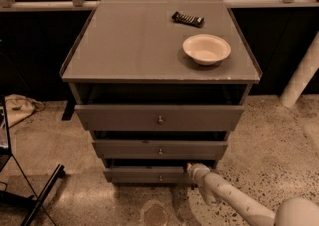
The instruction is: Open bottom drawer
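Note:
The grey cabinet (159, 41) has three drawers, all standing a little out from the frame. The bottom drawer (144, 174) is the lowest and narrowest front, with a tiny round knob (160, 177) at its centre. My gripper (193, 169) is at the end of the white arm that comes in from the lower right. It sits at the right end of the bottom drawer's top edge, right of the knob. Its tip is partly hidden against the drawer.
A white bowl (207, 49) and a dark bar-shaped object (188, 19) lie on the cabinet top. The middle drawer (159, 149) and top drawer (159, 117) overhang the bottom one. A black stand leg (42, 195) and a cloth (17, 108) are on the floor at left. A white post (301, 78) stands at right.

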